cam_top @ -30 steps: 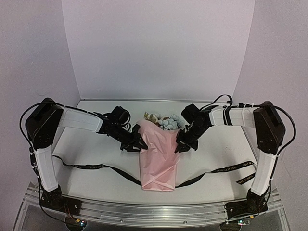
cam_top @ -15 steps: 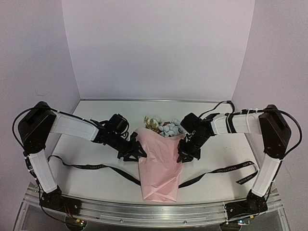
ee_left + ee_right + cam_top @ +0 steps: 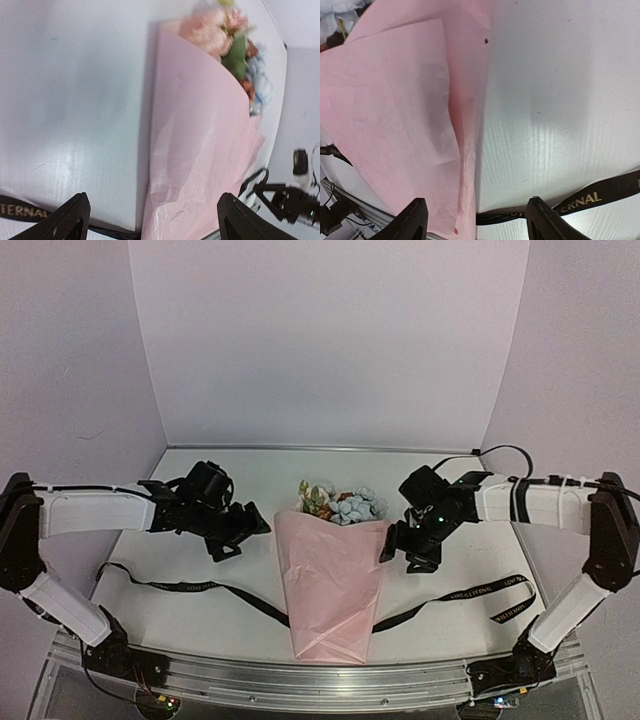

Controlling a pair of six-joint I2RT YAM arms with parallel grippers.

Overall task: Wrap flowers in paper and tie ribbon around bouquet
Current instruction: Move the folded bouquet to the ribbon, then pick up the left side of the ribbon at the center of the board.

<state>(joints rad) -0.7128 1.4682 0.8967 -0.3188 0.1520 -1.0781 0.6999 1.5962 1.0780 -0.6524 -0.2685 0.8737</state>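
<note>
The bouquet lies in the middle of the table, its pale pink paper point(image 3: 330, 580) folded as a cone with the narrow end toward me. The flowers point(image 3: 342, 503) poke out of its far end. The black ribbon point(image 3: 190, 587) runs under the cone and comes out on the right point(image 3: 480, 592). My left gripper point(image 3: 243, 537) stands open just left of the cone, apart from it. My right gripper point(image 3: 403, 558) stands open just right of it, holding nothing. In the left wrist view the paper point(image 3: 200, 140) and flowers point(image 3: 235, 45) lie beyond the open gripper point(image 3: 152, 220). In the right wrist view the paper's edge point(image 3: 465, 125) and ribbon point(image 3: 590, 197) lie below the open gripper point(image 3: 479, 220).
Pale walls close the table at the back and on both sides. A metal rail point(image 3: 300, 680) runs along the near edge between the arm bases. The ribbon's right end point(image 3: 515, 608) curls near the right arm's base.
Both grippers have opened and let go of the paper cone, then drawn outward, the left one farther. The cone has settled a little lower and wider on the ribbon.
</note>
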